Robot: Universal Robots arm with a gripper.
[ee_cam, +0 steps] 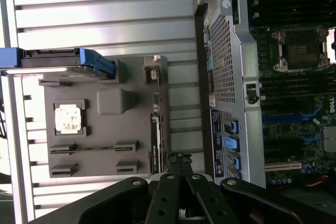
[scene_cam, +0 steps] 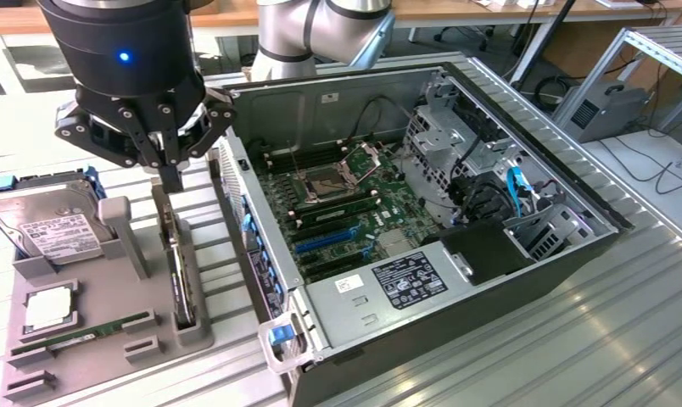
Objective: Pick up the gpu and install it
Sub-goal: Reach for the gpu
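In the exterior view, the gripper (scene_cam: 171,181) hangs with its fingers pinched together, nothing between them, right at the far end of the gpu (scene_cam: 181,264). The card stands on edge in its slot on the grey holder tray (scene_cam: 92,360), between the hard drive (scene_cam: 47,225) and the open computer case (scene_cam: 567,246).

In the wrist view, the closed fingertips of the gripper (ee_cam: 178,159) sit just beside the gpu (ee_cam: 155,141); I can't tell whether they touch. A processor chip (ee_cam: 69,118) lies in the same tray (ee_cam: 105,129).
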